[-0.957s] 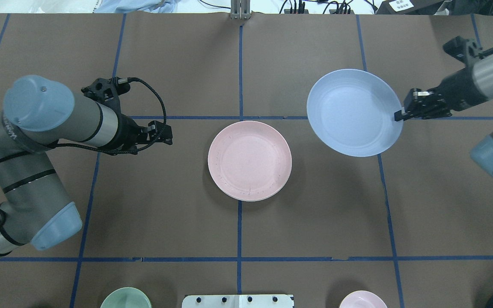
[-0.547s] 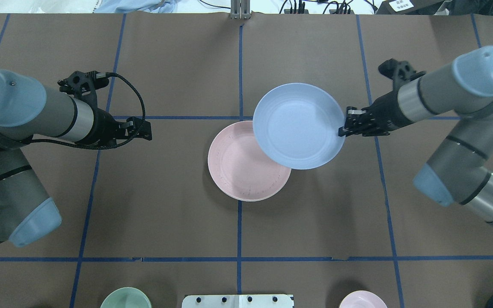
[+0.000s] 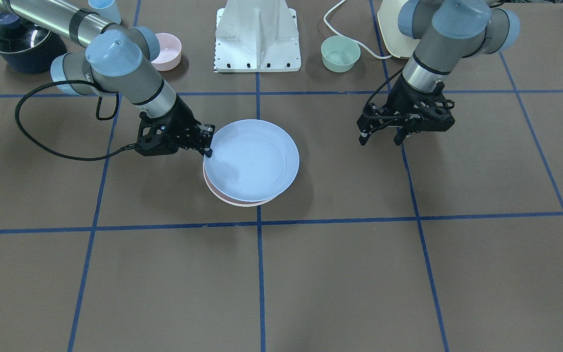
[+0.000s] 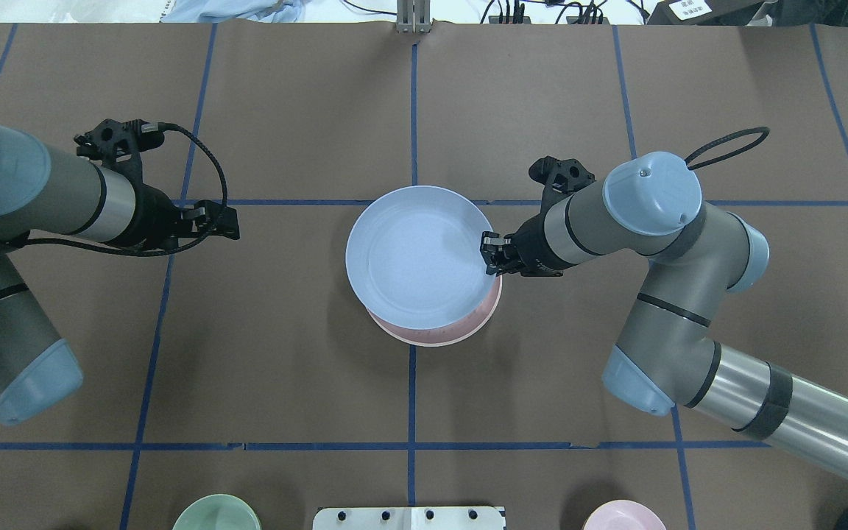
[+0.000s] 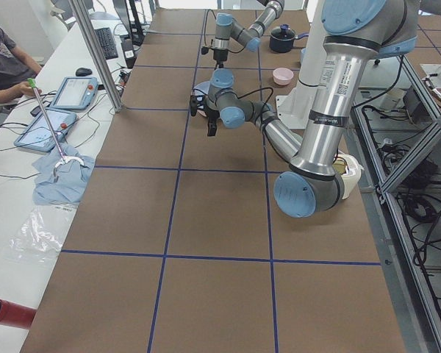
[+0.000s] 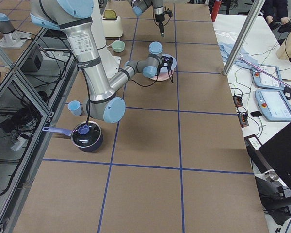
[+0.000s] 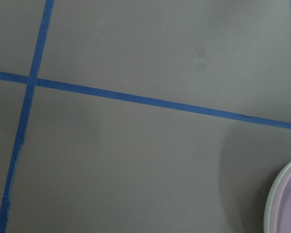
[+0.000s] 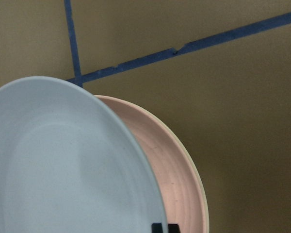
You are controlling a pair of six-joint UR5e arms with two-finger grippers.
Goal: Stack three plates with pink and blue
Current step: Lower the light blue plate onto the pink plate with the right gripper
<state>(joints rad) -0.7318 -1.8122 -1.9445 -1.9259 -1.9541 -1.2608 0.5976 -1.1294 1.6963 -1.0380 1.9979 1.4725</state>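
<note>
My right gripper (image 4: 489,255) is shut on the near-right rim of the light blue plate (image 4: 409,258) and holds it slightly tilted over the pale pink plate (image 4: 439,337). The pink plate lies on the table and shows only as a crescent at the near side. In the right wrist view the blue plate (image 8: 63,165) covers most of the pink plate (image 8: 165,165). A thin cream-white edge (image 8: 202,196) shows along the pink plate's rim. My left gripper (image 4: 229,222) is open and empty, well to the left of the stack.
At the robot's side of the table stand a green bowl (image 3: 340,54), a small pink bowl (image 3: 166,51), a dark pot (image 3: 25,46), a light blue cup (image 3: 104,10) and the white robot base (image 3: 258,36). Blue tape lines cross the brown table.
My right arm carried the blue plate leftward from the table's right side to over the pink plate. My left arm drew back to the left.
</note>
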